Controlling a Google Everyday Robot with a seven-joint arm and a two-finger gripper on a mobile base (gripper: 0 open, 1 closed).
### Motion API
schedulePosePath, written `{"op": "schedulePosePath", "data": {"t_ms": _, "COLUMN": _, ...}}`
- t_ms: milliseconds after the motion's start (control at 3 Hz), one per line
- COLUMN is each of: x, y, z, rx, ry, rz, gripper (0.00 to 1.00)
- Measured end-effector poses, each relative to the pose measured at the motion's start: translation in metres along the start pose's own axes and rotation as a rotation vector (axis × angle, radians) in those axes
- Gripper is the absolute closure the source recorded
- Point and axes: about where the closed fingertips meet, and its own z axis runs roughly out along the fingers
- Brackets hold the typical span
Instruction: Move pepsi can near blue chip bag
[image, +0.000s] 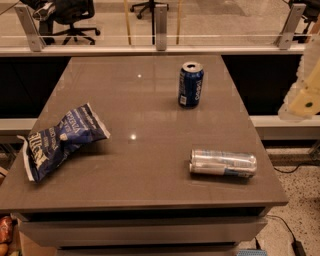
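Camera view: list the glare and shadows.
Camera view: two small light glints on the glossy table, one beside the blue chip bag, one left of the pepsi can; soft shadow under the lying silver can; the gripper hangs at the right edge, off the table.

Only a small part of the robot shows: the end effector (301, 98), at the right edge of the view, beyond the right side of the worktop (150, 165); its casing is pale cream-yellow and looks like smooth plastic; the outline is blocky and slanted, with a lighter, whitish fringe along the left and lower edges; one small dark round spot sits low on the casing, screw or hole cannot be told; the upper part, tinted warmer tan, runs out of view.
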Motion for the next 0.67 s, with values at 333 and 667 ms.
{"op": "schedulePosePath", "data": {"t_ms": 333, "x": 0.0, "y": 0.0, "z": 0.0, "rx": 0.0, "ry": 0.0, "rz": 0.0, "gripper": 0.0}}
{"op": "schedulePosePath", "data": {"t_ms": 667, "x": 0.0, "y": 0.0, "z": 0.0, "rx": 0.0, "ry": 0.0, "rz": 0.0, "gripper": 0.0}}
